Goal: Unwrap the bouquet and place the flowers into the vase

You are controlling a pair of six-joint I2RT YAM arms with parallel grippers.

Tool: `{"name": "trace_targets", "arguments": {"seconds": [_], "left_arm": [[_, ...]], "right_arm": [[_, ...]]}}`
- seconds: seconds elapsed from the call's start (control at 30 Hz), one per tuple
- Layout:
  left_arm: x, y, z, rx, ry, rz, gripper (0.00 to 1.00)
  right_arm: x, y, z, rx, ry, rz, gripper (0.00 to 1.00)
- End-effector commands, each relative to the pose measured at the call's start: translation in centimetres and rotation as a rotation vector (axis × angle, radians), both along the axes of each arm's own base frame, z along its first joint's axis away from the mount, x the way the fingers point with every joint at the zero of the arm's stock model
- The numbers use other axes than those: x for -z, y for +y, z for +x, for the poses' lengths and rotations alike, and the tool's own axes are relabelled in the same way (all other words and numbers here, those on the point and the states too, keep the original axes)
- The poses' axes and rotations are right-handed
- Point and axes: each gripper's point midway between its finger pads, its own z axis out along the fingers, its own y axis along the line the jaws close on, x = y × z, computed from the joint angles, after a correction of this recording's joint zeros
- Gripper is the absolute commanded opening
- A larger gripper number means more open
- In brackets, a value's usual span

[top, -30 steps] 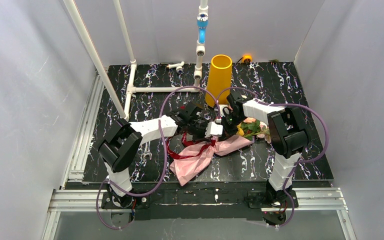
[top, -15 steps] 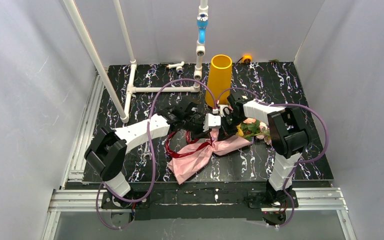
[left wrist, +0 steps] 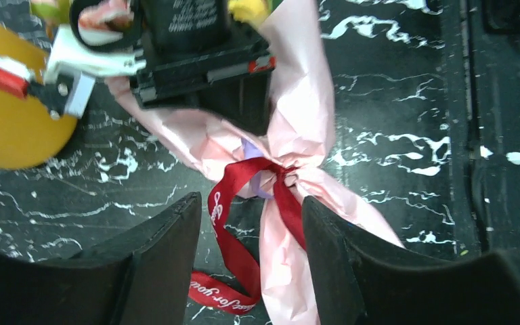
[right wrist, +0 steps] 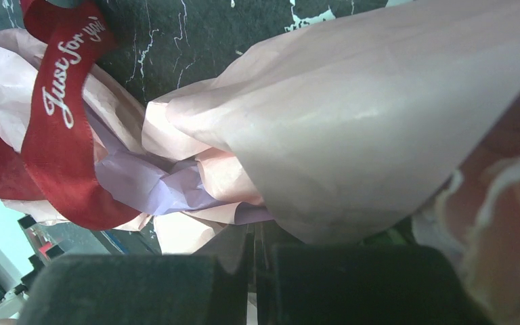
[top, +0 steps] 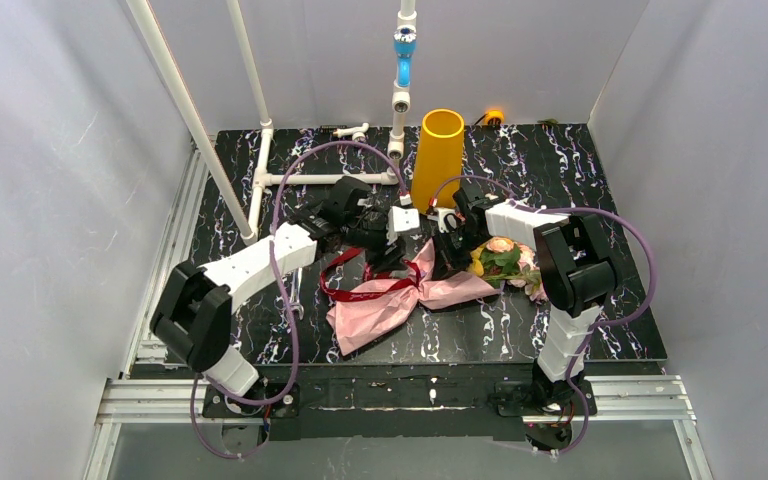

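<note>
Black, white-veined marble-look tabletop (top: 580, 320) spreads under both arms. At left, my left gripper (left wrist: 250, 203) stands partly open and empty above the glossy dark red satin ribbon (left wrist: 233, 250), whose knot cinches the bouquet (top: 400, 300) of crinkled pink-lilac paper lying flat at mid-table. The smooth, matte mustard-yellow cylinder vase (top: 436, 155) stands upright just behind. My right gripper (right wrist: 252, 250) is closed tight, seemingly pinching a thin paper fold. The soft artificial roses (top: 505, 258) poke out rightward. My worry is that the slick ribbon slips, or a hard tug tears the flimsy paper and drags the stems.
</note>
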Motion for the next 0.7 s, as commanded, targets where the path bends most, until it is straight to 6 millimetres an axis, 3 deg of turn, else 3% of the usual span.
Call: {"name": "trace_targets", "arguments": {"seconds": [0.0,0.17,0.27,0.37,0.67], "left_arm": [[-3.1,0.1,-2.9,0.121,-0.065,-0.046,0.55],[-1.4,1.6,-4.8,0.124,0.019,0.014,0.54],[-0.2,2.1,-5.7,0.105,0.109,0.058,0.60],[1.6,2.7,-5.3,0.030,0.181,0.128,0.62],[5.2,4.2,-4.6,-0.019,0.220,0.269,0.50]], "right_arm": [[6.2,-5.0,-3.1,-0.034,0.075,-0.284,0.01],[6.1,-5.0,-3.1,-0.033,0.076,-0.284,0.01],[6.2,-5.0,-3.0,-0.030,0.079,-0.285,0.01],[6.2,-4.9,-2.9,-0.028,0.082,-0.286,0.01],[6.5,-5.1,-3.1,-0.019,0.089,-0.297,0.01]]}}
